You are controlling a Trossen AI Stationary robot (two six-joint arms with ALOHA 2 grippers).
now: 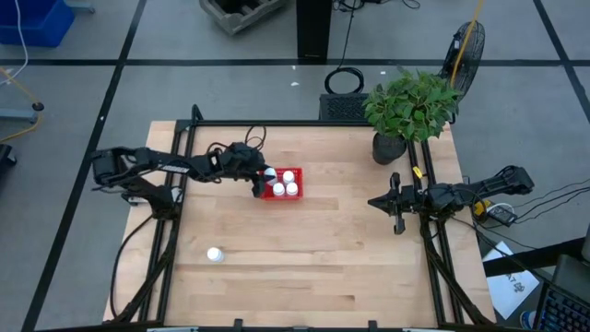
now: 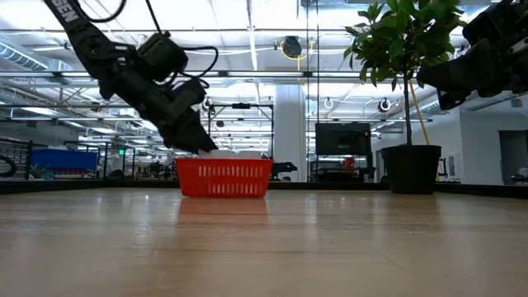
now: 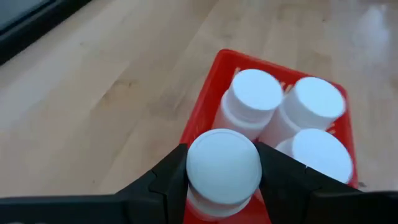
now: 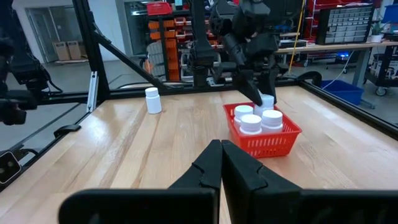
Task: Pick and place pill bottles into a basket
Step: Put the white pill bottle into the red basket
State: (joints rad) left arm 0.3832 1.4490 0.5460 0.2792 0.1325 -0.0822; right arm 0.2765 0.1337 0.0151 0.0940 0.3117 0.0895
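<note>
The red mesh basket (image 1: 297, 195) stands on the table at centre left, with three white pill bottles upright in it (image 3: 252, 93) (image 3: 317, 99) (image 3: 318, 152). My left gripper (image 1: 265, 177) is over the basket's left end, shut on a fourth white bottle (image 3: 224, 167). A fifth bottle (image 1: 214, 254) stands upright on the table toward the near left; it also shows in the right wrist view (image 4: 152, 99). My right gripper (image 4: 221, 148) is shut and empty, off the table's surface at the right (image 1: 398, 207). My left gripper pinches the bottle between its two fingers (image 3: 171, 171), one on each side of its upper body just below the cap (image 3: 198, 198). The fingers slant down from the table's left. The bottle is upright in the basket's left end (image 4: 266, 101); whether its base rests there, I cannot tell.
A dark pot with a green plant (image 1: 389, 146) stands at the table's far right corner. Black frame rails (image 1: 433, 240) run along the table's left and right sides. Bare wood lies between the basket and my right gripper.
</note>
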